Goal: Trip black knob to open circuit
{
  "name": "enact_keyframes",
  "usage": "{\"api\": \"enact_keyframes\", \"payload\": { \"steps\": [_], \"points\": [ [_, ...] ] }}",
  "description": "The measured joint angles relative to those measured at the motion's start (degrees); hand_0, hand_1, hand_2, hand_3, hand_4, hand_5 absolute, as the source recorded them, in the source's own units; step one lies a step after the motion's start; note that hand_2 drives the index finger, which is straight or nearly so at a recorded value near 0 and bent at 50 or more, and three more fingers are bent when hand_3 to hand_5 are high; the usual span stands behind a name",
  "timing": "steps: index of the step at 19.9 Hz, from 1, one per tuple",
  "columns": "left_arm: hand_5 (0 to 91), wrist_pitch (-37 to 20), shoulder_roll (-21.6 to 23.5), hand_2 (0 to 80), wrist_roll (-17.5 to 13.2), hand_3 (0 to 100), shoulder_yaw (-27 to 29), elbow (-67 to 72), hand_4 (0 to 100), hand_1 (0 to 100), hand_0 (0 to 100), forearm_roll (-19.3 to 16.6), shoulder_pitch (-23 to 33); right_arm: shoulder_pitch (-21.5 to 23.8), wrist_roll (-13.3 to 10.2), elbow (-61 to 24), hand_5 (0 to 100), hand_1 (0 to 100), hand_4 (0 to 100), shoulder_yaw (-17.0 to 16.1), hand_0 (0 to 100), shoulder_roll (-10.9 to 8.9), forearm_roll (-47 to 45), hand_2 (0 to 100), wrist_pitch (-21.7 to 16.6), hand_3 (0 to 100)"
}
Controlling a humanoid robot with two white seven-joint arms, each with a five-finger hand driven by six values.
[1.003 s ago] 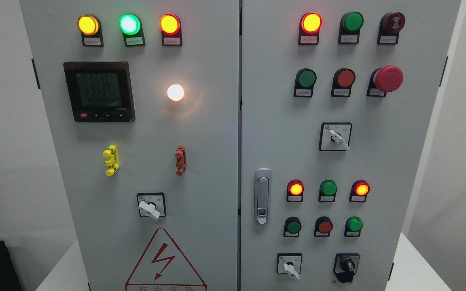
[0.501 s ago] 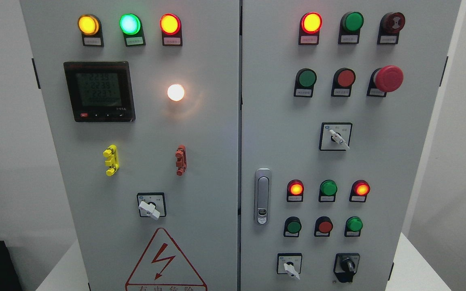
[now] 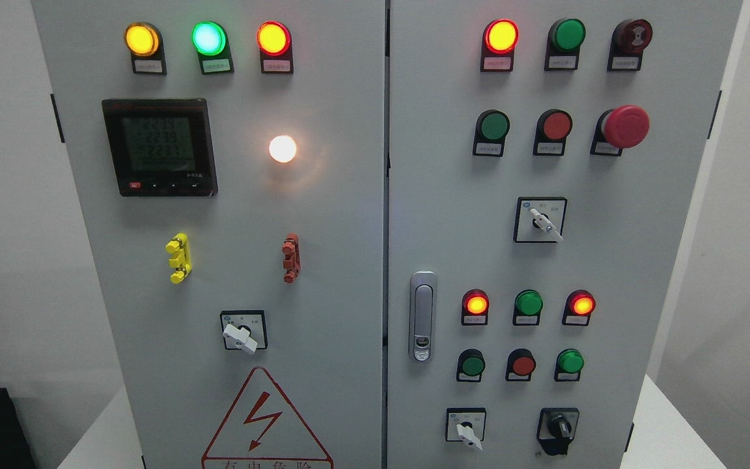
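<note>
Neither robot hand shows anywhere in the head view, so whether their fingers are apart or together cannot be told, and the knob's place relative to a hand cannot be given. The black knob sits at the bottom right of the right cabinet door, just right of a white-handled selector switch. Its ridge stands close to upright, long axis vertical, pointer end toward the top. The lower edge of its surround is nearly cut by the frame's bottom. The small labels under the indicator lamps are too blurred to read. A door latch lies up and left.
</note>
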Motion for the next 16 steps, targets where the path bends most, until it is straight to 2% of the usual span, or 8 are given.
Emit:
{"api": "enact_keyframes", "payload": {
  "steps": [9, 15, 16],
  "points": [
    [0.0, 0.0, 0.0, 0.0, 0.0, 0, 0.0, 0.0, 0, 39, 12, 0.0, 0.0, 4.0, -0.2, -14.8, 0, 0, 0, -1.6, 0, 0.29, 0.0, 0, -0.7, 2],
    [0.0, 0.0, 0.0, 0.0, 0.0, 0, 0.0, 0.0, 0, 39, 12, 0.0, 0.0, 6.2, -0.8, -24.3, 0, 0, 0, -2.1, 0, 0.4, 0.0, 0, -1.6, 9],
    [0.0, 0.0, 0.0, 0.0, 0.0, 0, 0.0, 0.0, 0, 39, 12, 0.0, 0.0, 6.5, -0.8, -26.0, 0, 0, 7, -2.2, 0, 0.42, 0.0, 0, -1.6, 14]
  ]
}}
